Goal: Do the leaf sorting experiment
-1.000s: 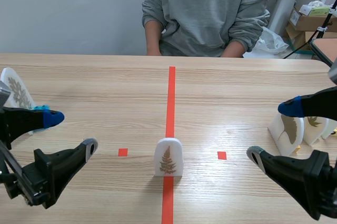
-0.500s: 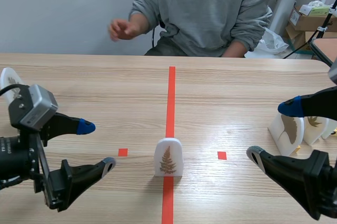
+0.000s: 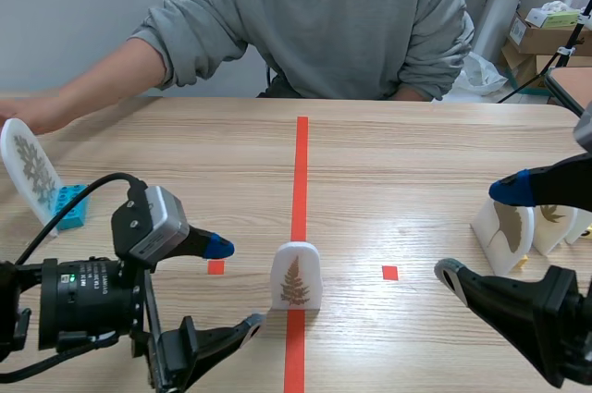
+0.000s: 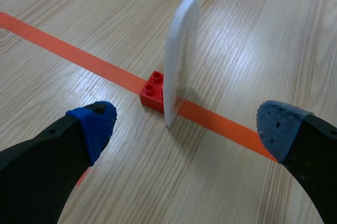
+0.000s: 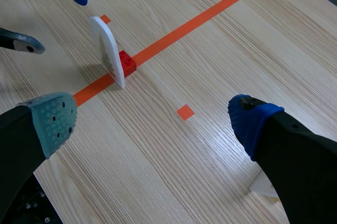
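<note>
A: Where's the task card?
B: White arch-shaped plastic card w/ brown fern print [image 3: 296,275] stands upright at the middle of the pale wooden bench [image 3: 416,153]. It's on the orange-red tape line [image 3: 301,162], slotted in a small red plastic brick [image 4: 153,89].
A: Left pincer?
B: Left pincer [image 3: 236,285] is spread wide, at the card's 9 o'clock, just beside it, not touching. In its wrist view the card is edge-on, ahead of the gap btw the fingers.
A: Right one?
B: Right pincer [image 3: 479,233] is also spread wide, at the card's 3 o'clock, well apart.
A: Anything else?
B: Second white leaf-print card [image 3: 28,166] leans at approx. 10 o'clock on a light-blue brick [image 3: 72,206]. The person in a grey sweatshirt [image 3: 351,14] across the bench has a hand [image 3: 28,114] near its top; contact unclear. More white cards [image 3: 507,231] at 3 o'clock, by the right pincer.
</note>
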Controlling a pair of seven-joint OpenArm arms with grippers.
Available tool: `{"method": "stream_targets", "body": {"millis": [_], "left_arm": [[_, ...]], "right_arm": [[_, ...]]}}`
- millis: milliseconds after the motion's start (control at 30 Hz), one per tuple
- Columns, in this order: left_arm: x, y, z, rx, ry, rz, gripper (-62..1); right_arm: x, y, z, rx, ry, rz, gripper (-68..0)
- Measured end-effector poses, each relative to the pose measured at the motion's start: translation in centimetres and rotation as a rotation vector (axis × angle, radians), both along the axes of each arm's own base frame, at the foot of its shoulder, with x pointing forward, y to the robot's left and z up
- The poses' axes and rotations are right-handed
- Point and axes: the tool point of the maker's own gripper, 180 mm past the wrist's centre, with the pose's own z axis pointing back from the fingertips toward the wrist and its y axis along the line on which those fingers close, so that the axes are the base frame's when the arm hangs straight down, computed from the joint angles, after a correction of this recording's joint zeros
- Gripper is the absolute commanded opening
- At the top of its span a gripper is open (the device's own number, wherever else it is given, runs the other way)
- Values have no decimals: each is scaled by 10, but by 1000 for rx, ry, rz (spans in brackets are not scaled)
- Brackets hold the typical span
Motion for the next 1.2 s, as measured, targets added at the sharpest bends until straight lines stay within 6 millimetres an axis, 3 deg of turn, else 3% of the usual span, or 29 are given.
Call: {"method": "stream_targets", "body": {"millis": [500,1000,1200], "left_arm": [[16,-18,-26,2,1,73,-43],[21,-52,-22,-55,-16,105,-43],[19,-53,-24,-39,-24,93,-43]], "right_arm": [[0,0,0,0,-2,0,-86],[0,0,0,0,-2,0,-86],[0,0,0,0,-2,0,-86]]}}
